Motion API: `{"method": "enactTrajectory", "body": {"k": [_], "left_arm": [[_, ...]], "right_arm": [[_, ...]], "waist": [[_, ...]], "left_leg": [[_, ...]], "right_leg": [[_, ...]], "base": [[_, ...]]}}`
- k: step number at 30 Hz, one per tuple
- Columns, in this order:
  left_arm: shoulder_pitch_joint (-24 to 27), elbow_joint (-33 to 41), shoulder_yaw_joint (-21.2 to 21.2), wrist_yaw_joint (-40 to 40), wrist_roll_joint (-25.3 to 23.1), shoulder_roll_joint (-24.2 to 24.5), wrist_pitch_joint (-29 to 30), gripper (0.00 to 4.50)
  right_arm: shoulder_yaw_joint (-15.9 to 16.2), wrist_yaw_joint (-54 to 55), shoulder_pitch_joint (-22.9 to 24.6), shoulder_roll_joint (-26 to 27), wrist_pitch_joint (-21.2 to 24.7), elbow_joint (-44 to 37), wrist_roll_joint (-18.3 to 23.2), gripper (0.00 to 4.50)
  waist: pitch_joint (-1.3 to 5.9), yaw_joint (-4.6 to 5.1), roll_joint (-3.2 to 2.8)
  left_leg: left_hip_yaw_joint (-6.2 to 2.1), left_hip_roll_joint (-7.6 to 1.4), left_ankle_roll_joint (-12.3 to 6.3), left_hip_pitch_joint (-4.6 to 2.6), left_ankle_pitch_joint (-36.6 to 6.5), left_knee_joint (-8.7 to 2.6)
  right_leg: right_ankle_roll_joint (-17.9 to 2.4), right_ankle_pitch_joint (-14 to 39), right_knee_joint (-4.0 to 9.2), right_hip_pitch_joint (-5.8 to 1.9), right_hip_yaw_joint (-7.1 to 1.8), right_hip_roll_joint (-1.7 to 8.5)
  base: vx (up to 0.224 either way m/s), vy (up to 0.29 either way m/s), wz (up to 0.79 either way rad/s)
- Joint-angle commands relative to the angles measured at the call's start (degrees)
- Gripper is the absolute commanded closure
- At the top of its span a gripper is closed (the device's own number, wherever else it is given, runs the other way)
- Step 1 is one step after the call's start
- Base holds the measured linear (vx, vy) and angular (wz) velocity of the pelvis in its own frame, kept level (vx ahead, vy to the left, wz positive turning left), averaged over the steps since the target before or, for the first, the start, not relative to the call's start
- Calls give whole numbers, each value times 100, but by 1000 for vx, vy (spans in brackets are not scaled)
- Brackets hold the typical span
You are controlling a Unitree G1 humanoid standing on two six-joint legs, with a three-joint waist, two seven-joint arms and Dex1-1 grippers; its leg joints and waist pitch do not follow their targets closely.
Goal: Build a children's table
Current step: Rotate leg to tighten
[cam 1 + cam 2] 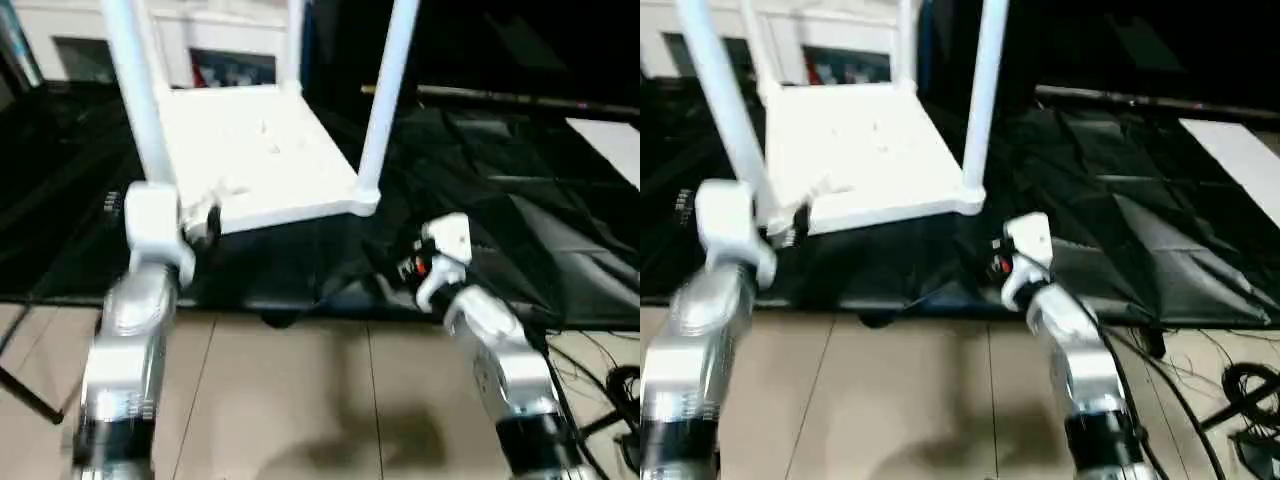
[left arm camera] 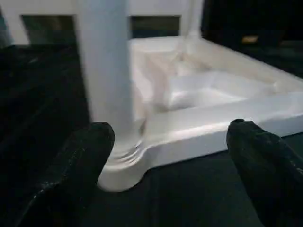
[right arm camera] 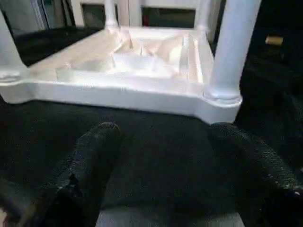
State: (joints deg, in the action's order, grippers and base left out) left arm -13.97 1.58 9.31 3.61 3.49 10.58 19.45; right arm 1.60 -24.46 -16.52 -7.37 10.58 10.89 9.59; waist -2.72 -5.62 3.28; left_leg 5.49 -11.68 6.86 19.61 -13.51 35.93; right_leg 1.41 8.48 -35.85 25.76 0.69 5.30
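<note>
Nearest the camera, two silver forearms reach out over the tan floor toward a work surface draped in black cloth [image 1: 560,250]. The right gripper [image 3: 165,156] hangs just short of the table, its two black fingers spread wide with nothing between them, only dark cloth below. The left gripper [image 2: 170,156] is equally released, fingers parted on either side of the near left corner, not touching it.

Just past them lies the tabletop [image 1: 250,150], white plastic, flipped ribbed side up on the cloth. The near left leg [image 1: 140,100] stands in its corner socket, right in front of the left wrist. The near right leg [image 1: 385,100] stands in the opposite near corner, and the right wrist view looks straight at its base [image 3: 225,92]. Further back, a third leg [image 1: 295,45] rises from a far corner, and the right wrist view shows a fourth [image 3: 110,14] at the other far corner.

So all four legs look planted, and the step in hand reads as checking the seating. To do that well, close around a leg low, near the socket, and press straight down along the tube. Pushing high or sideways could tip the leg or slide the tabletop on the cloth. Behind it all sits a white cabinet [image 1: 220,40].
</note>
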Motion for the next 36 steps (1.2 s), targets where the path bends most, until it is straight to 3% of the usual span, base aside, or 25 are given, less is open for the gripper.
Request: {"method": "enactTrajectory", "body": {"k": [1, 3, 4, 5, 7, 9, 10, 11, 12, 13, 15, 16, 17, 19, 20, 22, 23, 24, 25, 26, 27, 30, 31, 34, 36], "left_arm": [[124, 202, -8, -41, -96, 82, -94, 7], [159, 228, -5, -27, -68, 57, -116, 7], [177, 243, -11, -31, -80, 53, -128, 7], [204, 265, -20, -47, -118, 47, -143, 7], [251, 292, -81, -32, -176, 40, -203, 7], [251, 281, -126, -1, -181, 26, -266, 7], [250, 277, -150, -3, -169, 29, -292, 7], [238, 264, -180, 23, -170, 44, -345, 7], [238, 264, -180, 23, -170, 44, -345, 7], [214, 253, -230, 7, -231, 79, -305, 7], [178, 244, -369, 56, -368, 172, -324, 7], [175, 256, -399, 58, -416, 182, -302, 7], [170, 264, -423, 58, -459, 183, -273, 7], [172, 260, -422, 41, -469, 178, -260, 7], [173, 258, -421, 38, -470, 177, -261, 7], [153, 245, -356, 1, -414, 156, -183, 7], [150, 244, -352, -7, -420, 163, -172, 7], [144, 241, -351, -5, -411, 177, -147, 7], [137, 232, -357, 22, -375, 196, -114, 7], [132, 216, -370, 64, -336, 232, -126, 7], [132, 210, -372, 91, -306, 242, -157, 7], [134, 219, -348, 133, -306, 219, -140, 7], [138, 231, -352, 134, -337, 225, -105, 7], [142, 241, -357, 143, -352, 227, -89, 7], [141, 243, -357, 143, -347, 229, -85, 7]], "right_arm": [[51, -35, -53, 63, 48, -67, 36, 98], [51, -19, -53, 75, 68, -61, 44, 98], [50, -10, -48, 81, 78, -57, 50, 98], [56, 0, -41, 83, 87, -53, 55, 98], [67, 12, 12, 90, 107, -72, 61, 98], [67, 30, 48, 96, 112, -77, 57, 98], [64, 41, 58, 97, 116, -80, 47, 98], [52, 66, 59, 105, 124, -86, 45, 98], [52, 66, 59, 105, 124, -86, 45, 98], [37, 93, 54, 111, 130, -82, 39, 98], [22, 127, 50, 118, 133, -76, 24, 98], [19, 133, 51, 123, 132, -74, 21, 98], [17, 140, 52, 129, 130, -71, 21, 98], [24, 153, 55, 128, 131, -75, 31, 98], [26, 156, 56, 128, 131, -77, 33, 98], [21, 173, 53, 141, 155, -91, 62, 98], [21, 175, 52, 144, 161, -96, 64, 98], [17, 175, 50, 151, 171, -104, 70, 98], [10, 170, 47, 162, 181, -109, 80, 98], [11, 163, 41, 176, 183, -122, 69, 98], [22, 166, 36, 176, 175, -127, 39, 98], [43, 194, 27, 176, 211, -125, 24, 98], [69, 184, 20, 169, 223, -117, 13, 98], [54, 153, 22, 227, 244, -128, 100, 98], [22, 146, 27, 257, 269, -135, 161, 98]], "waist": [[426, -258, 64], [428, -419, -47], [337, -408, -135], [316, -303, -208], [349, -18, -367], [282, 40, -357], [264, 7, -221], [264, -99, -72], [299, -221, 48], [298, -394, -30], [263, -188, -312], [388, 21, -527], [385, 34, -574], [381, 79, -570], [419, 64, -563], [481, 0, -519], [470, -1, -471], [456, -19, -391], [466, -75, -196], [436, -180, -28], [380, -317, -61], [269, -323, -200], [248, -286, -237], [172, -246, -447], [142, -225, -436]], "left_leg": [[140, 316, -1325, 382, -193, 100], [-93, 129, -1200, 463, -149, 365], [-101, 99, -1182, 388, -191, 160], [71, 168, -1591, 150, -116, -312], [156, 270, -2766, -270, 253, -516], [249, 180, -3131, -169, 214, -660], [334, 138, -3108, -157, 223, -564], [569, 298, -2480, -150, -545, -247], [477, 260, -2140, -82, -947, 86], [7, -92, -1350, 200, -1195, 405], [-203, -118, -881, 215, -1132, -547], [-247, -45, 47, -39, -751, -623], [-206, -31, 1204, -6, -240, -663], [-438, -512, 1797, -103, 229, -804], [-644, -880, 1123, -161, 216, -890], [-624, -930, -161, -223, 417, -807], [-577, -828, -670, -186, 526, -775], [-457, -554, -1420, -53, 547, -707], [-143, -115, -1587, 166, 88, -431], [135, 247, -1362, 481, 3, -207], [110, 189, -1148, 446, -75, -158], [45, -54, -551, 340, -929, -556], [-186, 55, -681, 620, -1800, -787], [-276, 176, -157, 601, -3895, -941], [-189, 37, 50, 383, -4611, -995]], "right_leg": [[-1153, 2414, 828, -747, -716, 903], [-1827, 2005, 928, -714, -915, 1232], [-1991, 1831, 902, -565, -760, 991], [-1673, 1867, 676, -379, -323, 344], [-1077, 1526, 120, 10, 294, -301], [-730, 1064, -204, 26, 550, -305], [-628, 819, 43, -3, 468, -9], [-727, 1590, 588, -60, -54, 607], [-810, 2090, 895, -250, -507, 1124], [-1125, 2981, 1135, -562, -884, 1826], [-1195, 2817, 663, -502, -14, 591], [-684, 945, -76, -177, 200, -216], [-506, -62, -142, -162, 211, -247], [-372, 217, -242, -106, 235, -179], [-172, 730, -342, -74, 230, -61], [-30, 1087, -435, -46, 189, 3], [-44, 973, -377, -75, 115, 30], [-248, 699, -183, -192, 21, 103], [-551, 119, 246, -351, -175, 351], [-584, -302, 435, -653, -279, 778], [-318, 136, 523, -601, -330, 927], [-400, 2702, 603, -511, -71, 507], [-584, 3333, 525, -789, 315, 546], [-633, 4646, 577, -1072, 663, 518], [-722, 4423, 417, -1060, 618, 344]], "base": [[9, 70, 8], [1, 97, 9], [-19, 182, 12], [-19, 182, 12], [4, 210, 18], [-5, 197, 24], [-22, 158, 30], [-22, 158, 30], [4, 196, 38], [16, 249, 4], [4, 236, -6], [-25, 202, 2], [-25, 202, 2], [-18, 75, 5], [0, 0, 0], [-28, -15, 2], [-56, -31, 5], [-83, -58, -1], [-92, -102, -9], [-92, -102, -9], [-95, -126, -14], [-92, -86, -18], [-73, -26, 9], [-47, -13, 26], [-8, -16, 42]]}}
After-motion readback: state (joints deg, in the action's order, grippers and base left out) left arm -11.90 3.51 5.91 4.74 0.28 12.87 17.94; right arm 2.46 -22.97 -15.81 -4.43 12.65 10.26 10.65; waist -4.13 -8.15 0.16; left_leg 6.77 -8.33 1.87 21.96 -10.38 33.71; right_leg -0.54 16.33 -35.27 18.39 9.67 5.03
